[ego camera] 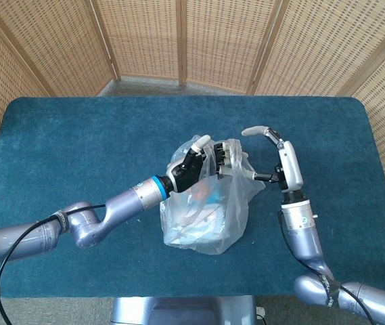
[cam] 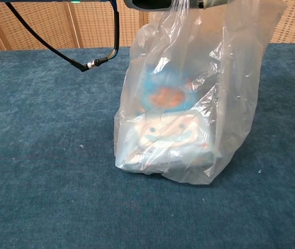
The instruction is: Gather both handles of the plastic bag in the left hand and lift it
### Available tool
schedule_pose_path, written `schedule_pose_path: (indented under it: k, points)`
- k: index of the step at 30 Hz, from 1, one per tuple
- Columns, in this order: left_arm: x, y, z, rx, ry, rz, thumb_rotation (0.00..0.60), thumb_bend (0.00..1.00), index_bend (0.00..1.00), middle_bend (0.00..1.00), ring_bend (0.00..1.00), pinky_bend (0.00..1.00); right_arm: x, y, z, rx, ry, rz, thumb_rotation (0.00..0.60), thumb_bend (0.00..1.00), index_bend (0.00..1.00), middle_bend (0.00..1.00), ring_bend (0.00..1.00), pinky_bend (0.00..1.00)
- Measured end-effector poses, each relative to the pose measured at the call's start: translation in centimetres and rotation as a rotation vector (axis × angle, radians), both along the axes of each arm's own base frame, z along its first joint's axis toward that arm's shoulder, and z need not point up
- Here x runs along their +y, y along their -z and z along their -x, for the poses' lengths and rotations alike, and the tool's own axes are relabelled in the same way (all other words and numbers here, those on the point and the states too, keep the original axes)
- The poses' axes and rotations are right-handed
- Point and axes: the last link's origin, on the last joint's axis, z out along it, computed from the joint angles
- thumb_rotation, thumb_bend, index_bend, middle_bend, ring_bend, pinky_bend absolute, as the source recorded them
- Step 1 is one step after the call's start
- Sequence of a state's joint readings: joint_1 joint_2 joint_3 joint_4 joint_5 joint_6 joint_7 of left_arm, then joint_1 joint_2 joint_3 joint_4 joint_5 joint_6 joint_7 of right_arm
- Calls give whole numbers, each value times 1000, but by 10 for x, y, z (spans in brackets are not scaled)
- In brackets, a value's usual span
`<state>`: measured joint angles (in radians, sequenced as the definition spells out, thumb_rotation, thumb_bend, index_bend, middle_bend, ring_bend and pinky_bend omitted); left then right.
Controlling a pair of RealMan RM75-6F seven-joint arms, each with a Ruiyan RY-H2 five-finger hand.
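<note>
As I look down from the head view, the clear, crinkled plastic bag stands near the middle of the dark blue carpeted table. My left hand, black with pale fingertips, is at the top of the bag and its fingers are closed around the gathered plastic of the handles, so this hand holds the bag from above. My right hand, white and grey, stands upright just beside the bag on its right side. Its fingers are spread and curved wide, and one finger reaches toward the top of the bag; I cannot tell if it touches the plastic. Inside the bag I see a white and light blue package with some orange on it.

From the chest view, the bag is stretched upward and its bottom rests on the table. The package lies at the bottom of the bag. Only the lower edge of my left hand shows at the top border, with a black cable hanging below the arm.
</note>
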<state>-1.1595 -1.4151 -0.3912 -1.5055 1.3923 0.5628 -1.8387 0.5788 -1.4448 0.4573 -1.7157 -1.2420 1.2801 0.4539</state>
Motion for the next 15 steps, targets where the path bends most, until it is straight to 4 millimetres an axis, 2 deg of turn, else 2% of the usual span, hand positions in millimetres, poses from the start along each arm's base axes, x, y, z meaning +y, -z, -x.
schedule_pose_path:
  k: [8,15]
  points:
    - [0,-3,0,-14,-7,-3,0,206,186,224,172,211,0,-1,4,12,6,4,580,104,341,343,264,153]
    - [-1,-5,-4,-30,-1,0,0,206,186,225,172,211,1,-3,8,34,17,8,582,103,256,298,231,146]
